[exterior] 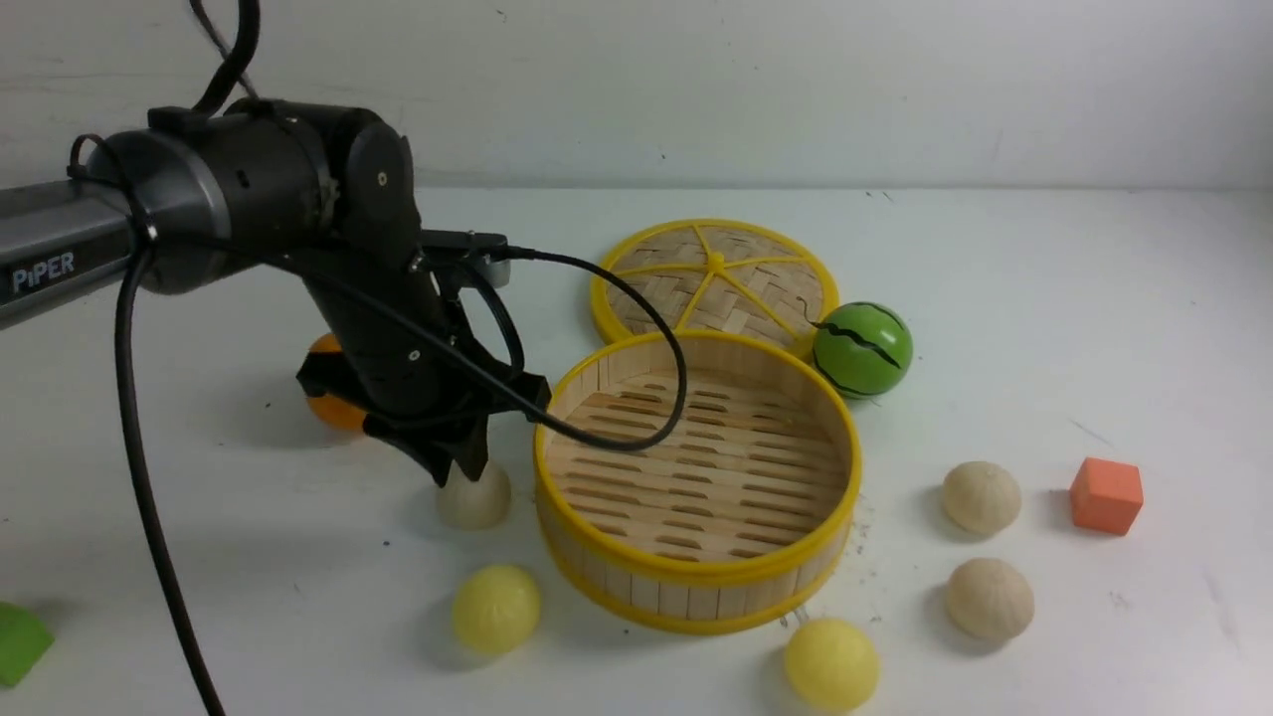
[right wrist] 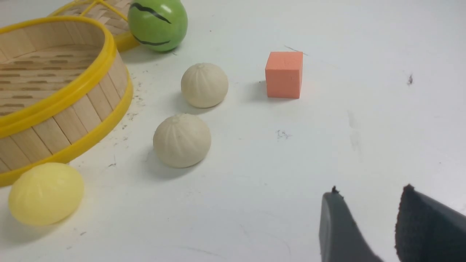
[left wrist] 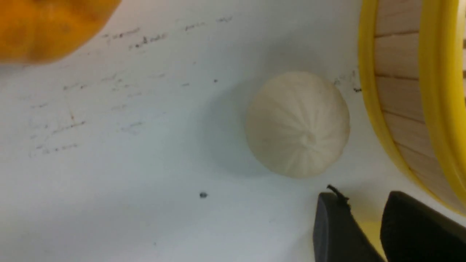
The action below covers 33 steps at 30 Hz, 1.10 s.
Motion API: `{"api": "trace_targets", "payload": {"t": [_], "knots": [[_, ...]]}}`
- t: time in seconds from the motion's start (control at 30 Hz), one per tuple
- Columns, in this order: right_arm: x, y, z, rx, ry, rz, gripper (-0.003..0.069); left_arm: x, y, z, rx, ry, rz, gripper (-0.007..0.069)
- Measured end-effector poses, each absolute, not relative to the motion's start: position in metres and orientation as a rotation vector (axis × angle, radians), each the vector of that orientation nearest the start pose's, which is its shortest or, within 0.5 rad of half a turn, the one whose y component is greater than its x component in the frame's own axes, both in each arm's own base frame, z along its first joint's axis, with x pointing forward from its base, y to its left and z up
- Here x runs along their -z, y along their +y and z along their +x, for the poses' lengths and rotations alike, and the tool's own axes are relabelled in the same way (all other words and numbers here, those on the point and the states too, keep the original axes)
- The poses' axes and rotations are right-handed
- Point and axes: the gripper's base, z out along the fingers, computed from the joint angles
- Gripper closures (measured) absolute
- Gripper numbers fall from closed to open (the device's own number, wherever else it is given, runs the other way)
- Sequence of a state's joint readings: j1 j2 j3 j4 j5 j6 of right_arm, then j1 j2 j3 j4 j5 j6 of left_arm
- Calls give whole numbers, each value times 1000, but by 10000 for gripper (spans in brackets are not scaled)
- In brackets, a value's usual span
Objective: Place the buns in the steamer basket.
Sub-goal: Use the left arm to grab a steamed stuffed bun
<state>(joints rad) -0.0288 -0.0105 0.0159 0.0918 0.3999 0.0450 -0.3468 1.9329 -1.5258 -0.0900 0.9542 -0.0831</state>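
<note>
While your left hand (exterior: 459, 462) hung low over the white counter (exterior: 1044, 298), its two dark fingers stood parted with nothing between them. The nearest cream-beige pleated bun (exterior: 474, 495) sat on the counter just ahead of the fingertips, and as far as the wrist view showed it was untouched. The round bamboo steamer basket with yellow rims (exterior: 696, 575) lay close beside that hand, just past the bun, and it held no bun at all. A pale yellow bun (exterior: 495, 609) waited nearer to you than the hand. The glossy orange fruit (exterior: 333, 408) behind the hand was not yours to take.

Your right hand (right wrist: 371, 189) was likewise parted and empty. Two more cream-beige buns (right wrist: 204, 85) (right wrist: 182, 140) and a second pale yellow bun (right wrist: 45, 193) lay on the counter ahead of it and well apart from it.

You could have judged the bun light, smooth and firm, with shallow pleats that gave little purchase. Being round, it was likely to roll or squirt out under an off-centre pinch. The best hold was across its widest middle, one finger on each side. The gap looked narrower than the bun, so you probably needed wider fingers first.
</note>
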Motion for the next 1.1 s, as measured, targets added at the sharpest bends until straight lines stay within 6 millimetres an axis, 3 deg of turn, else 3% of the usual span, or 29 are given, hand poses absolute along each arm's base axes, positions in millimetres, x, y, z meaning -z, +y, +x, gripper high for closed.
{"api": "trace_targets", "payload": {"t": [0.23, 0.93, 1.03, 1.1], "knots": [[-173, 2, 52, -103, 1884, 125, 418, -212, -146, 388, 174, 2853, 334, 389], [-173, 2, 52, -103, 1884, 125, 418, -192, -147, 398, 138, 2830, 350, 387], [-173, 2, 52, -103, 1884, 125, 418, -192, -147, 399, 138, 2828, 350, 417], [-173, 2, 52, -103, 1884, 125, 418, -192, -147, 399, 138, 2828, 350, 480]]}}
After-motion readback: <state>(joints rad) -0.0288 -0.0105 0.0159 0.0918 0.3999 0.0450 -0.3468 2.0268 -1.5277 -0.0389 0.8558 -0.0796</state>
